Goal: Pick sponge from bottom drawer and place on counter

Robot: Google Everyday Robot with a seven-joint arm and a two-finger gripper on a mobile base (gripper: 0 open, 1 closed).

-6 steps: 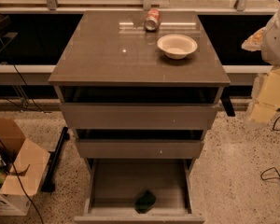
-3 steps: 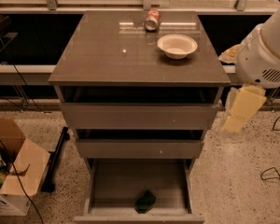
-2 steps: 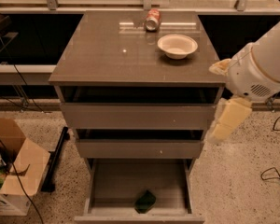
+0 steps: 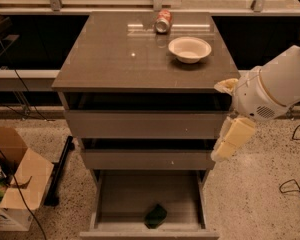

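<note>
Now | 1 sponge [image 4: 155,215] in bottom drawer [image 4: 127,194] | 1 hand [image 4: 230,140] right of cabinet [image 4: 145,124]

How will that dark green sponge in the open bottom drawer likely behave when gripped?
The sponge looks small and soft, so probably light and squashy. Lying flat on the bottom drawer floor, it seems unlikely to roll. The gripper hangs beside the middle drawer, above the sponge.

Three drawers [image 4: 145,159], one hand [image 4: 230,141] beside them

There's the gripper [image 4: 231,140] low beside the cabinet [image 4: 140,125] on the right, arm [image 4: 276,86] cut by the right edge, bottom drawer [image 4: 130,194] front clipped below, cardboard box [image 4: 15,181] cropped at left.
</note>
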